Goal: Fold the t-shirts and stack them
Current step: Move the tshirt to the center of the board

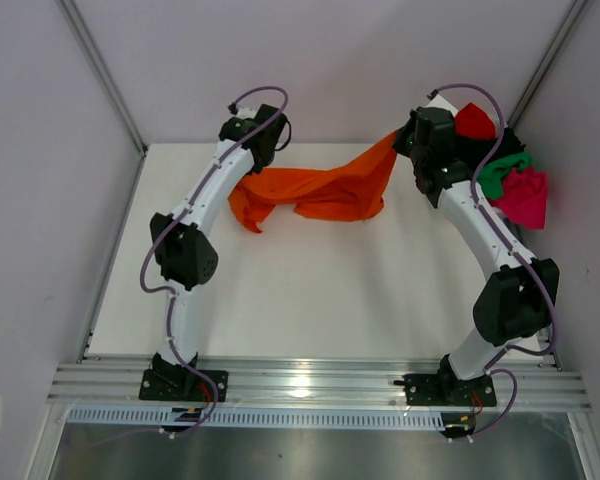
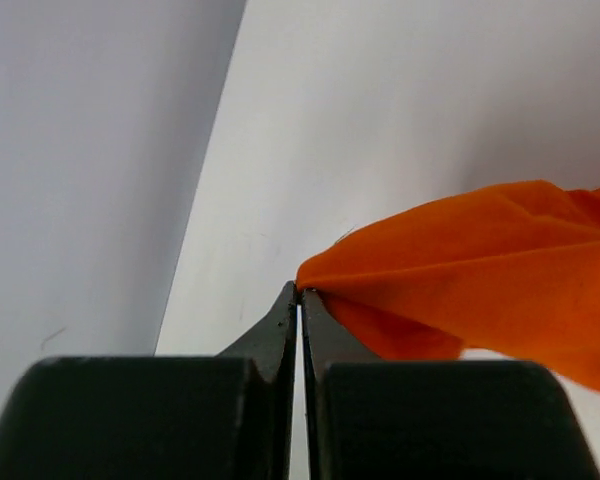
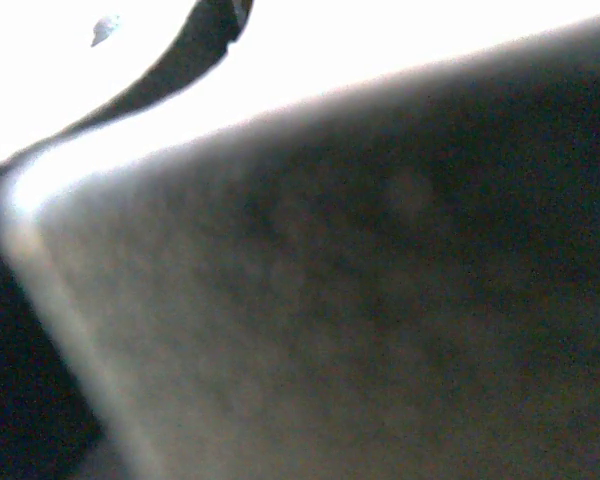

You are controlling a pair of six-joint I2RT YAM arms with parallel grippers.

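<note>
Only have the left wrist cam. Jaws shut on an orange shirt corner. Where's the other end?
Observer: From the top view, the orange shirt runs along the far side of the table to the right gripper. One corner is drawn up to a point there. It looks pinched, though the fingers are hidden.
Operator: Is the shirt hanging free?
Observer: No. Its middle lies bunched on the table and both ends are lifted.
Operator: Other shirts?
Observer: A red shirt, a green shirt and a pink shirt are heaped at the far right corner.
</note>
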